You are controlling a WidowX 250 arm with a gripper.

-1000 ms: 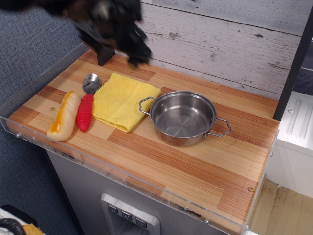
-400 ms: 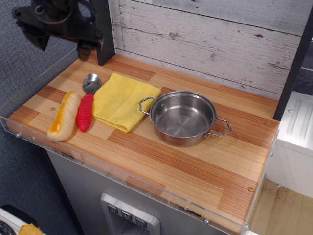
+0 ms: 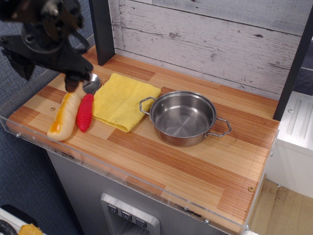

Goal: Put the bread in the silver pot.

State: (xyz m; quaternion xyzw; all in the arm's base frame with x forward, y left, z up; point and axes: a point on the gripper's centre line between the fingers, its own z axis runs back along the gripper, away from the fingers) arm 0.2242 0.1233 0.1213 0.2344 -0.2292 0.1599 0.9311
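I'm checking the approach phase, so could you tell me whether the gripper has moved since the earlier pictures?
Yes. The gripper has swung left and down, away from the dark post, and now hangs just above the far end of the bread.

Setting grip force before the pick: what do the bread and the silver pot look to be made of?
The bread: likely hard plastic, since its cream and orange surface is glossy with highlights. The silver pot: polished metal, probably stainless steel, with a mirror-like inside and thin wire loop handles. Both look smooth, so possibly slippery.
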